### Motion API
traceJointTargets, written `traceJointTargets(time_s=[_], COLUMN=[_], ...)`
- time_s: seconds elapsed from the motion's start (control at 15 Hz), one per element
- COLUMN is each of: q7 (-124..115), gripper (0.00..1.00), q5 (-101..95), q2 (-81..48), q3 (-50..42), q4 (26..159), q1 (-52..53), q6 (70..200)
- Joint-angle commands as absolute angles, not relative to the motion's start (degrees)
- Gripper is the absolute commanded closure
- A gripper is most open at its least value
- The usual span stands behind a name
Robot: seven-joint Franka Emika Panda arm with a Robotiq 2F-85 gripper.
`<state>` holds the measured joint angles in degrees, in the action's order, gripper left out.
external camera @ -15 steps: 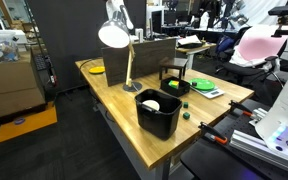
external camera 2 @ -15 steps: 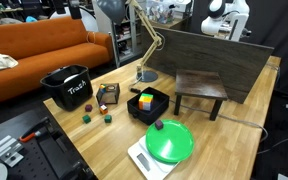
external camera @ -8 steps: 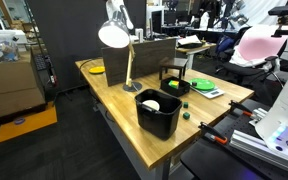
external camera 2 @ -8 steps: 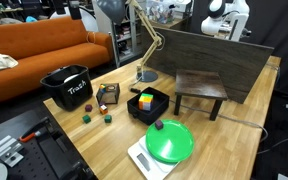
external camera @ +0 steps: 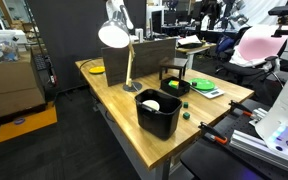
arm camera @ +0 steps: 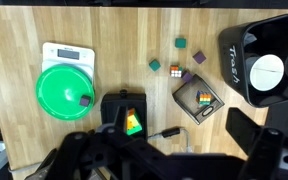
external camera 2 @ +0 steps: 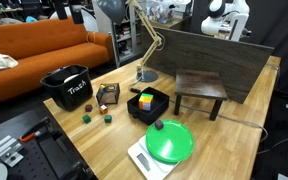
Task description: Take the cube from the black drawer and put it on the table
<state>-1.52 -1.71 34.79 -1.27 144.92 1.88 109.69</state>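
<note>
An orange sofa [external camera 2: 34, 45] and cardboard boxes [external camera: 9, 85] stand on dark floor [external camera: 74, 150].

A desk lamp [external camera: 114, 33] stands upright near a dark panel [external camera 2: 209, 55]; a small dark stool [external camera 2: 199, 88] sits in front of that panel; a large black tub [arm camera: 236, 60] holds a white round object [arm camera: 267, 72]; a green disc [arm camera: 62, 88] rests on a white scale [arm camera: 69, 50]; several small loose blocks [arm camera: 156, 66] lie between tub and scale; an orange sofa [external camera 2: 34, 45] stands behind.

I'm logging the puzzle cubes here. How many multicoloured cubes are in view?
3. One cube sits in the black drawer beside the green plate; another sits in the small framed box next to the black tub, and a third lies loose on the table beside that box. More could be hidden inside the tub.
</note>
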Motion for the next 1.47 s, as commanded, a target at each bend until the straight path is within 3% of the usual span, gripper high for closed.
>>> traceJointTargets(time_s=[0.0, 0.47, 1.4], q7=[-0.8, 2.4, 1.3], gripper=[0.0, 0.0, 0.0], q5=[-3.7, -3.5, -2.6], q2=[32.8, 26.7, 28.6], q3=[0.0, -0.3, -0.4], q4=[144.1, 140.4, 142.0], q1=[0.9, 1.6, 1.4], q6=[111.7, 116.8, 116.4])
